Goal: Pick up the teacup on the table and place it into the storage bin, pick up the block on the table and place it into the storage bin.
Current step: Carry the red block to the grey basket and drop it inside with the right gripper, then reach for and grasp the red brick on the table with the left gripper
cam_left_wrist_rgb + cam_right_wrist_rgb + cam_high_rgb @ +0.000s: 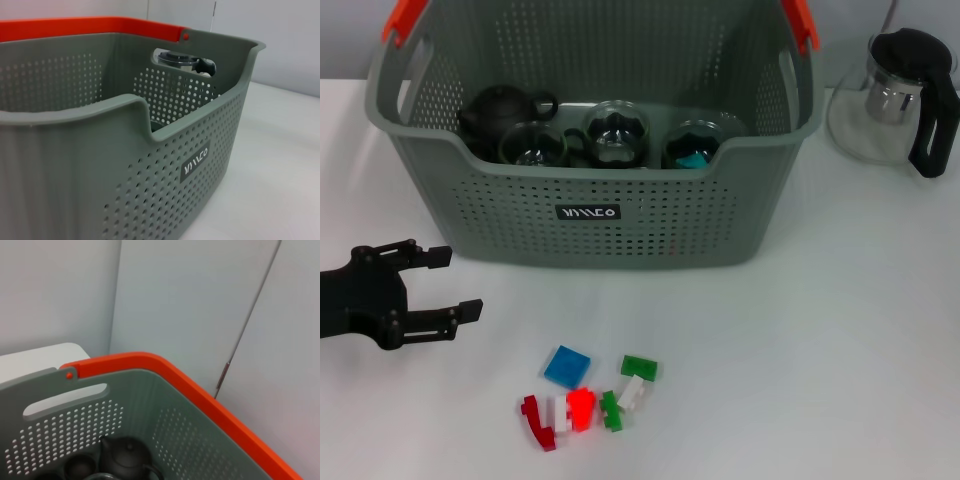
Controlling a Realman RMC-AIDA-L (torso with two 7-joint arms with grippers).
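- The storage bin (610, 215) is sitting at the far middle of the white bench (840, 330), its black label (587, 212) facing the robot and its orange-red handle pieces (405, 20) showing at the two upper corners.
- Inside the bin, a dark teapot (500, 110) is lying toward the robot's left, and three glass teacups (615, 132) are standing in a row beside it along the near wall.
- The rightmost of those cups (692, 145) is holding something turquoise.
- The left end effector (440, 285) is hovering low over the bench at the robot's left, in front of the bin's near-left corner and apart from it; its two black fingers (455, 318) are standing spread with nothing between them.
- The right end effector is not appearing in the head view; its wrist camera is looking down over the bin's orange-red rim (200, 395) at the teapot inside, so I cannot tell how its fingers are standing.
- A cluster of blocks is lying on the bench in front of the bin, well apart from it: a blue block (567, 366), two green blocks (639, 367), a bright red block (581, 408), a dark red block (537, 420) and white pieces (632, 394) between them.
- A glass pitcher (895, 100) with a black lid and handle is standing on the bench just beside the bin's right side.
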